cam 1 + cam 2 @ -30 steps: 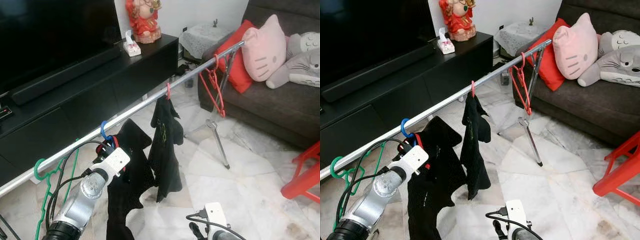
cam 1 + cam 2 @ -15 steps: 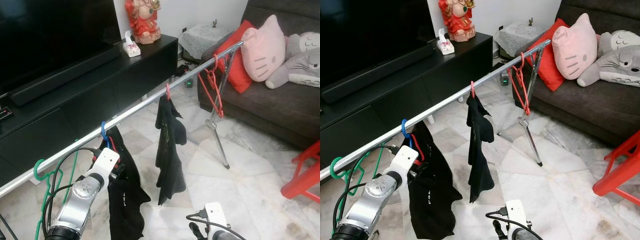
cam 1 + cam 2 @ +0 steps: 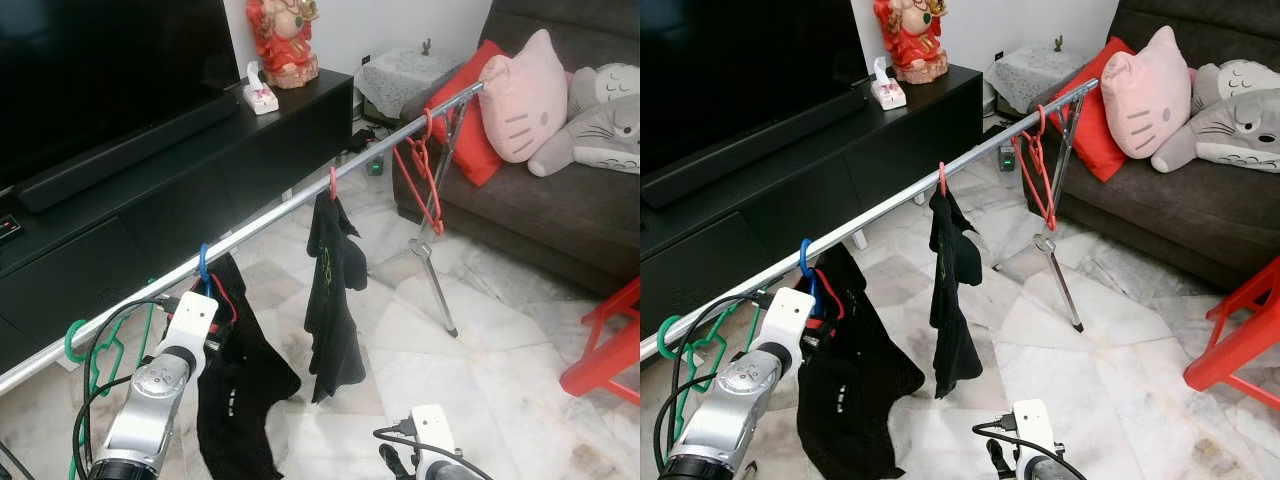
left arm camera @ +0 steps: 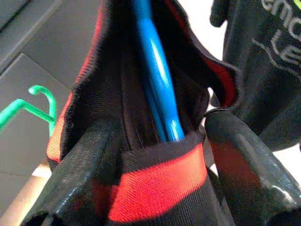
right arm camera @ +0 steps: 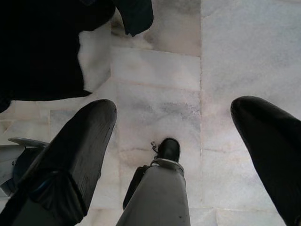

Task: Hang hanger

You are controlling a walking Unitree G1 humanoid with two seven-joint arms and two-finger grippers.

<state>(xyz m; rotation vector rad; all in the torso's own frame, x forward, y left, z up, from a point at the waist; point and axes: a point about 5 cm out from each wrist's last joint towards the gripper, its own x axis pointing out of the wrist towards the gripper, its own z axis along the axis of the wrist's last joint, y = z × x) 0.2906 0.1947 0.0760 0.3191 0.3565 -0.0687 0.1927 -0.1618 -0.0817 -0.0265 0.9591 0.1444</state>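
My left tool is open around the red-trimmed collar of the black shirt and its blue hanger, lower left of frame, hook over the rail. Right tool hangs wide open above the marble floor.

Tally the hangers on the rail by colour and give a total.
Green hanger: 1
Blue hanger, carrying a black garment: 1
Red hangers, one carrying a black garment, at least one bare: 2
Total: 4
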